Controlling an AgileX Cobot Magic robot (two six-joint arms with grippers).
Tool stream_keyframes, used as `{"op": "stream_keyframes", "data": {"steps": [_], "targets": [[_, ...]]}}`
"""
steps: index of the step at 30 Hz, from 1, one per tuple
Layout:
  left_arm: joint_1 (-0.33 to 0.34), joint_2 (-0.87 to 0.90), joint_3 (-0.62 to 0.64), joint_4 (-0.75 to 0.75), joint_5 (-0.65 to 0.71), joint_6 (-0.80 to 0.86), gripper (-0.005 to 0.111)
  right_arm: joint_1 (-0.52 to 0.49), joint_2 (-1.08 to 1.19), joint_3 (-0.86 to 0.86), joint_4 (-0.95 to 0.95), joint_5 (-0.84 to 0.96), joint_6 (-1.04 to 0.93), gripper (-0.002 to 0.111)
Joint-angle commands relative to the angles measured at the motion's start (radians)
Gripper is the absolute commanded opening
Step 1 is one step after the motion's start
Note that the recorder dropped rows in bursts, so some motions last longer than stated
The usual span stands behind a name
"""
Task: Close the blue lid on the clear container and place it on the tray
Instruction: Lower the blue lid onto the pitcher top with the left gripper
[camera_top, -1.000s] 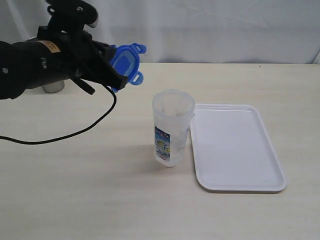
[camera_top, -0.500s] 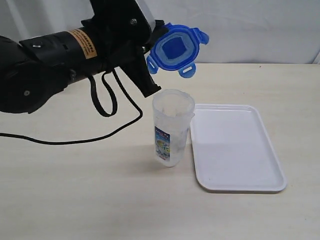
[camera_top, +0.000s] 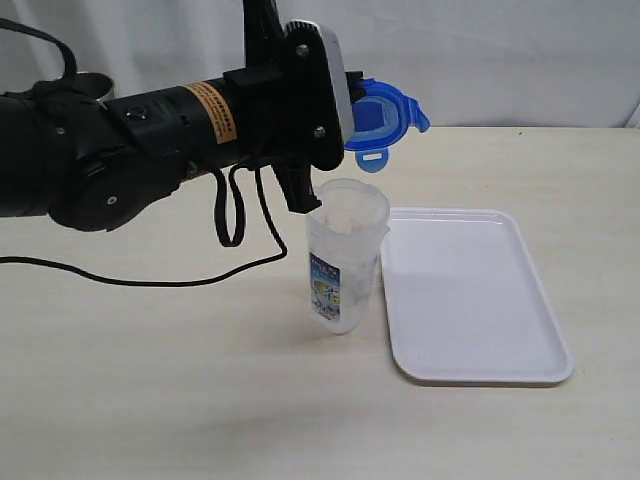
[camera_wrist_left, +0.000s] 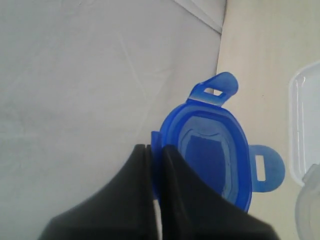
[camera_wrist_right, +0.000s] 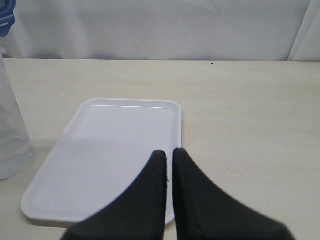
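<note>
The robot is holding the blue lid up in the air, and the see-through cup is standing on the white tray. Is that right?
Not quite. The left fingers do hold the blue lid up in the air, but the clear container stands on the table beside the tray, not on it. The exterior view shows this.

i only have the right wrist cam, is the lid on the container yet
Observer: no, the left fingers pinch the blue lid by its rim, up in the air.
Operator: where is it relative to the container
Observer: above the clear container, a bit toward the tray side, with a gap below it.
Operator: container ready for it
Observer: it stands upright on the table, mouth open, off the tray.
</note>
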Motion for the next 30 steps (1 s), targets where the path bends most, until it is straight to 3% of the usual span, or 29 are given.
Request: {"op": "stream_keyframes", "data": {"steps": [1,6,13,19,25,30], "targets": [[-0.003,0.028,-0.046,-0.014,-0.025,0.027,0.0,-0.006,-0.006,0.002,0.002,0.0,-0.007,0.005],[0.0,0.028,-0.059,-0.029,-0.028,0.055,0.0,-0.006,-0.006,0.002,0.002,0.0,-0.007,0.005],[-0.002,0.028,-0.055,-0.029,0.076,0.181,0.0,-0.006,-0.006,0.002,0.002,0.0,-0.007,0.005],[-0.002,0.028,-0.055,-0.141,0.094,0.181,0.0,-0.006,-0.006,0.002,0.002,0.0,-0.007,0.005],[-0.02,0.028,-0.055,-0.141,0.193,0.177,0.0,-0.006,-0.006,0.002,0.002,0.0,-0.007,0.005],[-0.038,0.019,-0.055,-0.143,0.15,0.177,0.0,-0.006,-0.006,0.002,0.002,0.0,-0.007,0.005]]}}
